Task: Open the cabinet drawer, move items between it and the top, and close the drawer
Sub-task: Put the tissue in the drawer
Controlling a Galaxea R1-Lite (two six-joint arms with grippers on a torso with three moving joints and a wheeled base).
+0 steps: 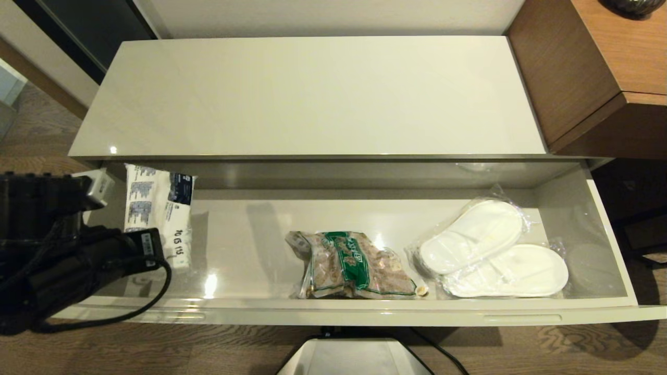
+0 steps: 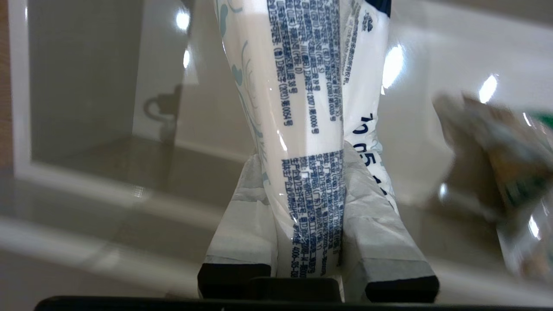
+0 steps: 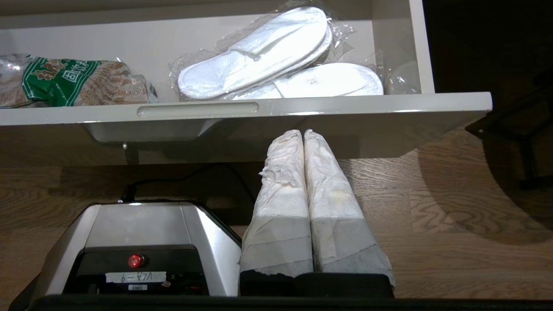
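The cabinet drawer (image 1: 333, 312) stands pulled open below the glossy cream top (image 1: 312, 94), which is bare. My left gripper (image 1: 164, 245) is over the drawer's left end, shut on the white packet (image 1: 156, 208) with blue printed text. In the left wrist view the packet (image 2: 302, 86) rises from between the taped fingers (image 2: 242, 216) of the left gripper (image 2: 306, 181), and the drawer floor (image 2: 108, 172) lies behind it. My right gripper (image 3: 302, 136) is shut on nothing, low in front of the drawer's front rim (image 3: 345, 106), and out of the head view.
In the drawer lie a green-and-brown snack bag (image 1: 349, 265) at the middle and white slippers in clear plastic (image 1: 490, 250) at the right. Brown wooden furniture (image 1: 589, 67) adjoins the top's right end. The robot's base (image 1: 354, 357) stands before the drawer on the wood floor.
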